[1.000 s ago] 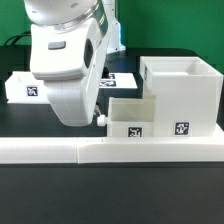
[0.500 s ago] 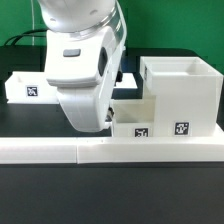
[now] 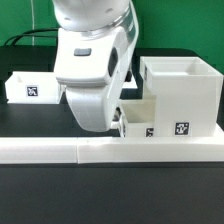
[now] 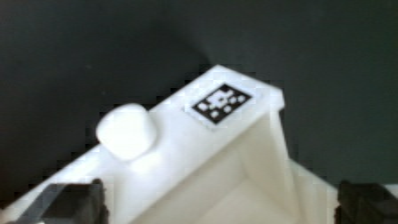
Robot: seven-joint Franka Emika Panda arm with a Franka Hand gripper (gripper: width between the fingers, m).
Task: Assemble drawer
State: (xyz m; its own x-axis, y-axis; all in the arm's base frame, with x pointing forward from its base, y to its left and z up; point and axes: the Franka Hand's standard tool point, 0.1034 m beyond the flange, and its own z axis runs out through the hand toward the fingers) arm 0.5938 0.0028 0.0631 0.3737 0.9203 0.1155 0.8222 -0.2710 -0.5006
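While the big white arm (image 3: 95, 70) fills the middle of the exterior view, its lower end hangs low over the black table (image 3: 110, 195), right at the knobbed tray (image 3: 135, 128). That tray sits on the table in front of the arm, and its round knob (image 3: 118, 117) pokes out toward the exterior view's left. A black-and-white tag (image 3: 150, 131) shows on the wall facing us. Its other end slides into the tall case (image 3: 185, 95), which stands upright on the exterior view's right, open at the top, with its own tag low on the front. How far the tray reaches into the case is hidden from here. Over on the exterior view's left the second tray (image 3: 25, 88) lies well apart from all this, tag toward the camera, nothing touching it. Across the foreground runs the long low rail (image 3: 110, 150), just in front of the tray and the case.

On to the wrist view — and here is the knobbed tray up close, white against the dark table, knob and tag both plain on the wall nearest the lens. The gripper (image 4: 217, 198) straddles it: the dark fingertips (image 4: 71, 200) stand wide apart, one on each side, with the tray's body between them. The picture is soft, but the jaws are fully open — not pinching the tray across its width.
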